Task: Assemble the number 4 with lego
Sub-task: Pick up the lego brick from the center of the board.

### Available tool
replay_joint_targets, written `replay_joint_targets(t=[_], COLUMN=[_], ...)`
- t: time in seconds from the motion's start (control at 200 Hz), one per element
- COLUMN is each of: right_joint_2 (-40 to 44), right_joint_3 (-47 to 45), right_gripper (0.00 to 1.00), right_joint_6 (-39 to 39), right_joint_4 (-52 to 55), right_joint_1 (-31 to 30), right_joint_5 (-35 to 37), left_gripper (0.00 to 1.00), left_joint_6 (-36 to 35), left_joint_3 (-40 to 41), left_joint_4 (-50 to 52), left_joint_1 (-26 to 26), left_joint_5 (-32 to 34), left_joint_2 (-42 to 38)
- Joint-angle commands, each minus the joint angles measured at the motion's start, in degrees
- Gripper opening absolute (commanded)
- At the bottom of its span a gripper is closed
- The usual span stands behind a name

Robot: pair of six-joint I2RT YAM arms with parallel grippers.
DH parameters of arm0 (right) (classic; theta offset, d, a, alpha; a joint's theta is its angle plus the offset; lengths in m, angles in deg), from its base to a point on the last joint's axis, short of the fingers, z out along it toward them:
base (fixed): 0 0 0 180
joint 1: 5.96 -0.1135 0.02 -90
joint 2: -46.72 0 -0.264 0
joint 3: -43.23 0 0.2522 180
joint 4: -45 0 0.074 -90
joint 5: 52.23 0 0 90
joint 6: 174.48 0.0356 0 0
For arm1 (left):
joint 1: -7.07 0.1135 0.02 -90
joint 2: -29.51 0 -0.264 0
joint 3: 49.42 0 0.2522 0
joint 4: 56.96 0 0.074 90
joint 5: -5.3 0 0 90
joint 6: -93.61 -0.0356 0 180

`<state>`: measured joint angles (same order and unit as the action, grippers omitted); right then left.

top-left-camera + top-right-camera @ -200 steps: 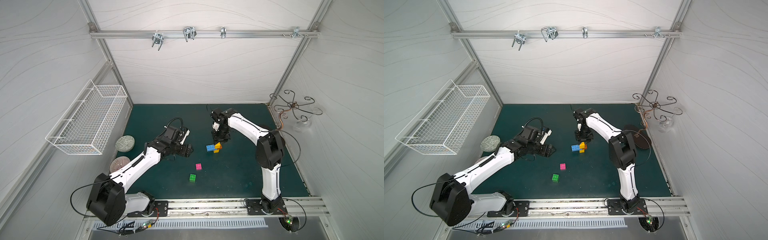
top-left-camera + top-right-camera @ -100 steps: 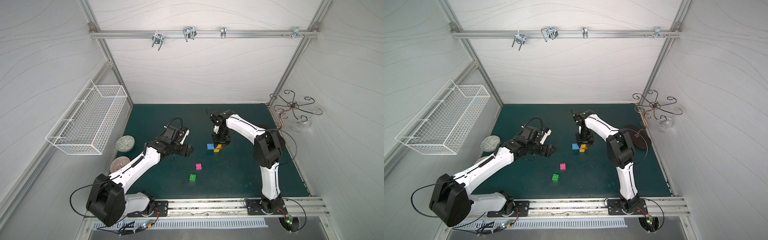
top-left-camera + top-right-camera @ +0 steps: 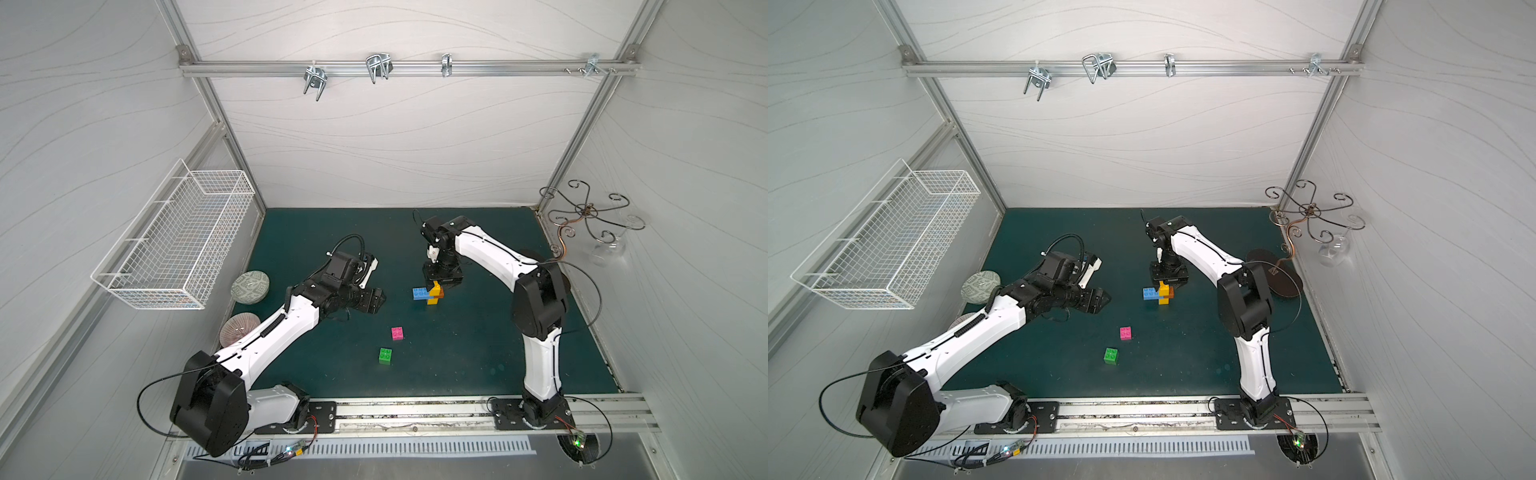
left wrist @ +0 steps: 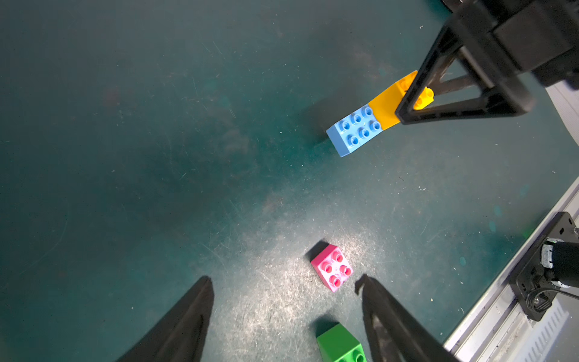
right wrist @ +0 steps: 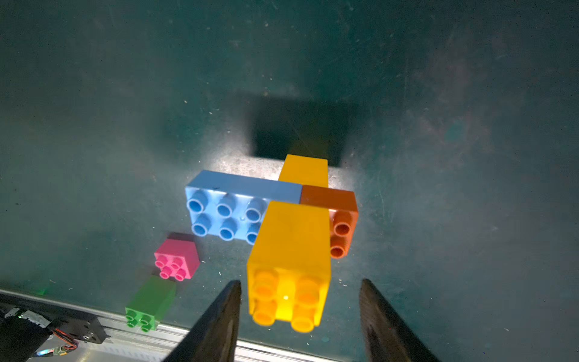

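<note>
Half-built number 4 [image 5: 291, 238]: yellow, orange, blue joined; left end effector [image 4: 285, 279], right end effector [image 5: 300, 282] apart.

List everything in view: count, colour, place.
blue brick: one, blue, mid-mat cluster
orange brick: one, orange, same cluster
yellow bricks: two, yellow, same cluster
pink brick: one, pink, loose, mid-front
green brick: one, green, loose, beside pink
discs: two, pale patterned, mat's left edge
basket: one, white wire, left wall
hook stand: one, dark metal, right corner
rail: one, silver, back wall
mat: one, dark green
left gripper: one, black, open, empty
right gripper: one, black, open, flanking top yellow brick
</note>
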<state>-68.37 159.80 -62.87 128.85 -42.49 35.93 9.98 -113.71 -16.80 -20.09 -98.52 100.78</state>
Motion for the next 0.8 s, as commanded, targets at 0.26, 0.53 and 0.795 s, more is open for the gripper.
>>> replay_joint_targets(t=[0.26,0.53,0.795], right_joint_2=[14.26,15.8,10.5], right_joint_3=[-9.32,-20.29,-20.86], right_gripper=[0.69,0.73,0.73], right_joint_6=[8.8,18.96,21.63], right_joint_4=[-1.09,-14.05,-19.99], right_joint_1=[-9.14,-16.31,-18.26], right_joint_5=[4.04,-1.56,-2.7], left_gripper=[0.78,0.78,0.79], left_joint_6=[3.92,7.26,9.78], left_joint_3=[1.24,4.89,7.08], left_joint_4=[4.47,4.01,5.22], left_joint_1=[4.07,7.99,9.01], left_joint_5=[-0.99,-6.56,-7.62], left_joint_2=[-7.21,-11.88,-15.3])
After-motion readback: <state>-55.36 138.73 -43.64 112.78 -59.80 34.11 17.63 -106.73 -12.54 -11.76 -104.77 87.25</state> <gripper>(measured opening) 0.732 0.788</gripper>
